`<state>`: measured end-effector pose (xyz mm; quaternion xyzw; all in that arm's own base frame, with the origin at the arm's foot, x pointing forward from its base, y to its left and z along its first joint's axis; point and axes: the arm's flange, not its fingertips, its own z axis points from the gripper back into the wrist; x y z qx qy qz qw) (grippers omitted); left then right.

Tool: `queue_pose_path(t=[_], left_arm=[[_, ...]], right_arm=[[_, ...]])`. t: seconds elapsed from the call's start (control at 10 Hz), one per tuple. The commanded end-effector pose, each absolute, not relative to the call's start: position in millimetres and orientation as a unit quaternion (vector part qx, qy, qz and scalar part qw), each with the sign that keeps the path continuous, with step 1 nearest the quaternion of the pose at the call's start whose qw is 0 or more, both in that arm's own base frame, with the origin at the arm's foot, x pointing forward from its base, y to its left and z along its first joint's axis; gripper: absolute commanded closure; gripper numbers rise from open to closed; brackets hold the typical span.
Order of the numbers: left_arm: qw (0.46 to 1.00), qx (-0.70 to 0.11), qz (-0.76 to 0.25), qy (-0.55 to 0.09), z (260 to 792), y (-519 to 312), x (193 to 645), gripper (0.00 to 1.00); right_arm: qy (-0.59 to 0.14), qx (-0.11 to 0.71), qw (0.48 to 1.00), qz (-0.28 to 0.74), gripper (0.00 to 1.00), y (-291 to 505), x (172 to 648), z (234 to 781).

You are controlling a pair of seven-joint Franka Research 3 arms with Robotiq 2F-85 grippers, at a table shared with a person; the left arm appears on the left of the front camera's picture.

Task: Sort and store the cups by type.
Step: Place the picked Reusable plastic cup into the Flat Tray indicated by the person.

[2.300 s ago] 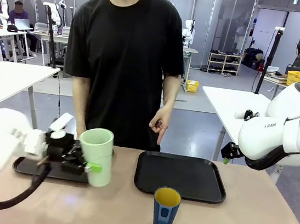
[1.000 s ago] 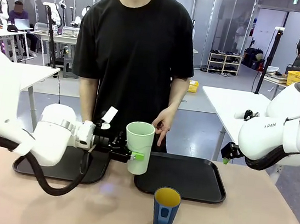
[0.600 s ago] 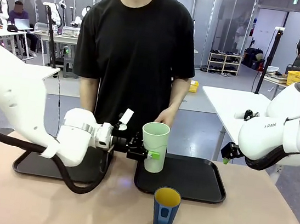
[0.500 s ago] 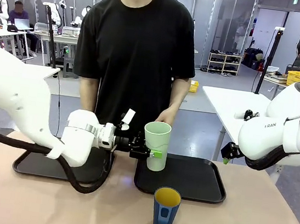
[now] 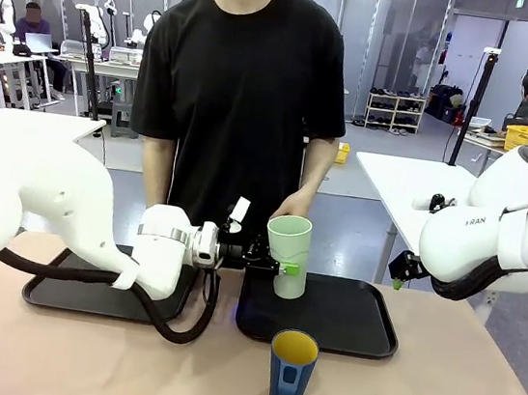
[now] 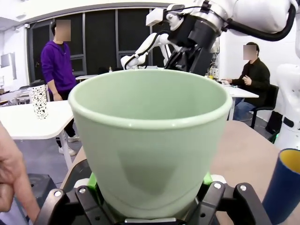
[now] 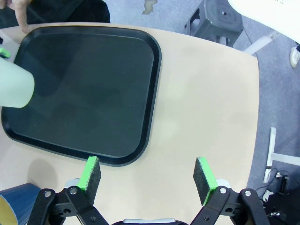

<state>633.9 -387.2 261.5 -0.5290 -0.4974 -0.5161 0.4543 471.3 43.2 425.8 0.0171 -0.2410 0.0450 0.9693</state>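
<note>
My left gripper (image 5: 275, 261) is shut on the tall pale-green tumbler (image 5: 287, 255), holding it upright over the left part of the right black tray (image 5: 346, 317). Up close the tumbler (image 6: 150, 145) rises between the green pads (image 6: 96, 182). The dark-blue mug (image 5: 291, 371) with a yellow inside stands on the table in front of that tray; its edge (image 6: 285, 187) is at right in the left wrist view and its rim (image 7: 14, 199) at bottom left in the right wrist view. My right gripper (image 7: 147, 176) is open above the table beside the tray (image 7: 84, 89).
A second black tray (image 5: 86, 293) lies at the left, partly behind my left arm. A person in a black shirt stands at the far edge, one hand (image 5: 292, 204) just behind the tumbler. The right arm body (image 5: 503, 234) hangs off the table's right side.
My left arm has carried the tumbler from over the left tray rightward to above the right tray. The mug and the right arm have stayed still.
</note>
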Motion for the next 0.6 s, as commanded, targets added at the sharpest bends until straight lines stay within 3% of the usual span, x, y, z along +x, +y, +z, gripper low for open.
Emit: queue_pose_path(t=[0.0,0.5], left_arm=[[0.472,-0.524,-0.506,-0.496,254,-399,648,0.15],[0.496,-0.503,-0.535,-0.465,232,-401,653,0.15]], right_arm=[[-0.242,0.012,0.969,0.049,0.0,42,473,425],[-0.242,0.012,0.969,0.049,0.0,42,473,425]])
